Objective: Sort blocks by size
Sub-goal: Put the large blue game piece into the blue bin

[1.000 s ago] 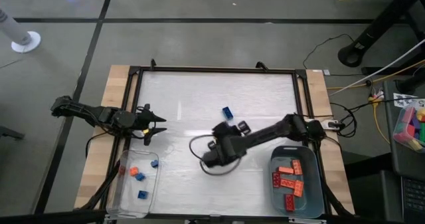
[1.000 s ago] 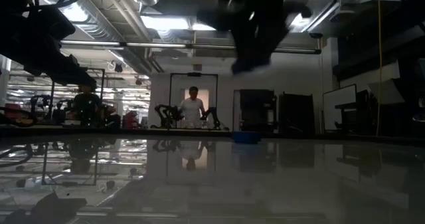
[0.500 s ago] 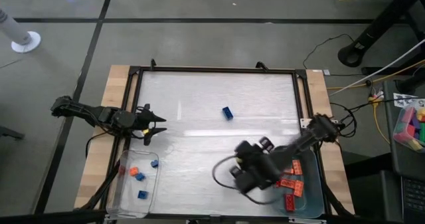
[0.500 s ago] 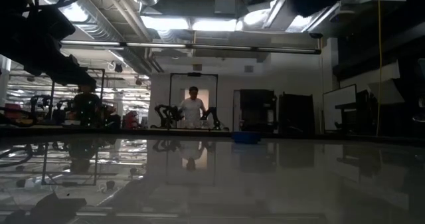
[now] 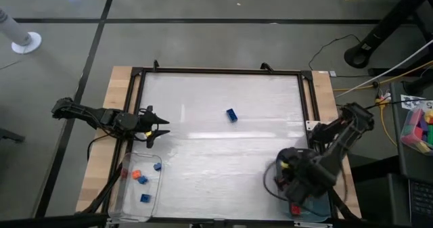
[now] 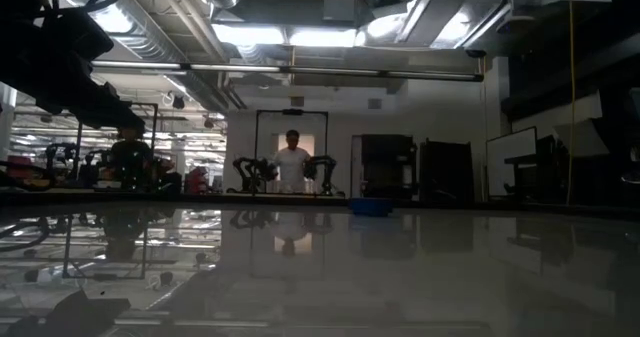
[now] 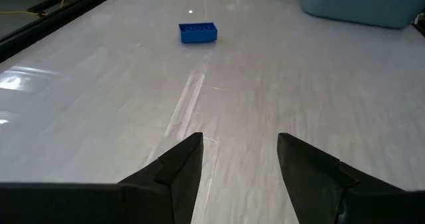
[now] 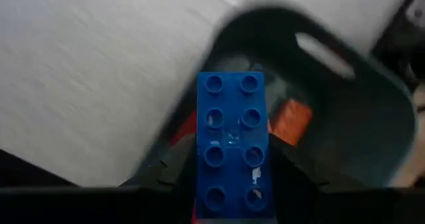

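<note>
Right tool (image 8: 229,177) clamps a long blue eight-stud brick (image 8: 231,144) between its two dark fingers, poised directly above the grey-blue bin (image 8: 372,117) at the desk's near right corner; red and orange bricks (image 8: 291,121) lie in the bin beneath it. From the high view, the right arm bends back over this bin (image 5: 326,202) and hides most of it, so that only a scrap of one red brick (image 5: 295,209) shows by the arm; the tool itself is hidden under the arm there.

Left tool (image 7: 239,159), fingers spread apart and holding nothing, hovers low over the bare desk (image 7: 119,84) at the left edge. From above, the same tool (image 5: 157,129) points toward the middle of the desk (image 5: 223,160).

One long blue brick (image 5: 231,114) lies alone on the desk, near the centre and toward the far side, well apart from both tools; the left wrist view shows it (image 7: 198,32) flat on the surface, studs up, ahead of the open fingers.

A clear tray (image 5: 127,199) at the near left corner holds small bricks: one orange (image 5: 136,174), one red and three blue (image 5: 157,166), loosely scattered.

In the low view a person (image 6: 292,163) stands in the room beyond the desk.
</note>
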